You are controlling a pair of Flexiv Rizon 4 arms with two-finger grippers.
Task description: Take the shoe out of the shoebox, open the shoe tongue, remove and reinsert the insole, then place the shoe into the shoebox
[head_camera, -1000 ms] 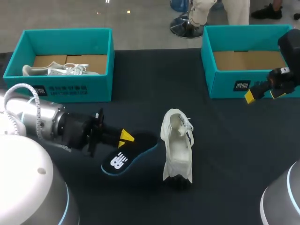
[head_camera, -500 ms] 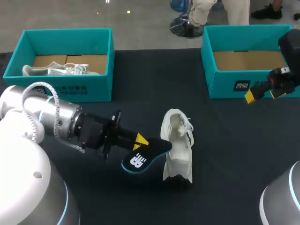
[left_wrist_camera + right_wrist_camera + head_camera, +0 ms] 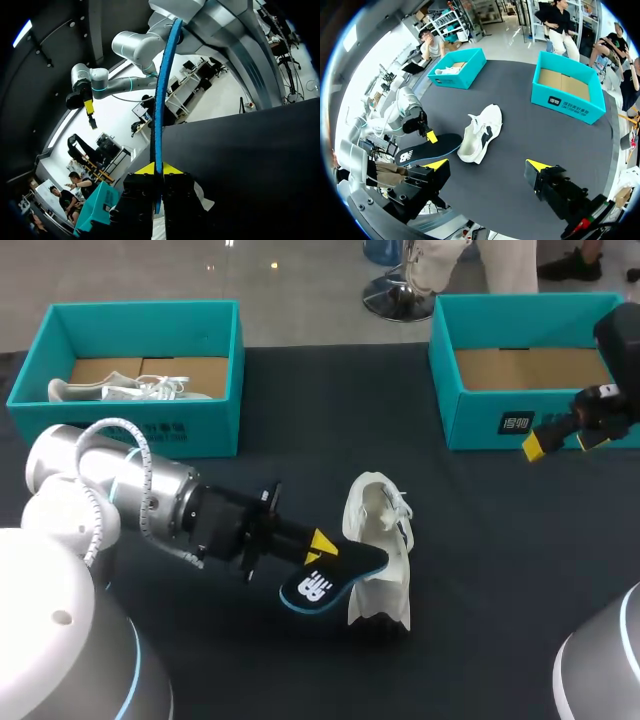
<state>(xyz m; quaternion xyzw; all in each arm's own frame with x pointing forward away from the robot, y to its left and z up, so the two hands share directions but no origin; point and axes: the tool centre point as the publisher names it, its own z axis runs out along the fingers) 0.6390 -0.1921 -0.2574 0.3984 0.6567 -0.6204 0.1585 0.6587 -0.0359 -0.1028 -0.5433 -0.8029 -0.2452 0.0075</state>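
**Mia:** Where is the shoe?

**Ben:** The white shoe (image 3: 383, 562) lies out on the dark counter (image 3: 480, 550). It is in the middle, between the two boxes.

**Mia:** Who has the insole?

**Ben:** The left gripper (image 3: 320, 544) has it. Its fingers are close together and pinch the black insole (image 3: 335, 578) from both sides. In the left wrist view the insole stands on its thin blue edge, right between the two yellow tips.

**Mia:** Does the insole touch the shoe?

**Ben:** Its far end reaches the open top of the shoe. I cannot tell if it goes inside.

**Mia:** And the other arm?

**Ben:** The right gripper (image 3: 561, 443) hangs in the air, high over the counter and well short of the right shoebox (image 3: 480, 425). Its fingers are wide apart, with only air between them.

**Mia:** What is in the boxes?

**Ben:** The right shoebox shows its brown cardboard floor. The left shoebox (image 3: 130, 435) has a second white shoe (image 3: 125, 390) lying in it, well apart from the first one.
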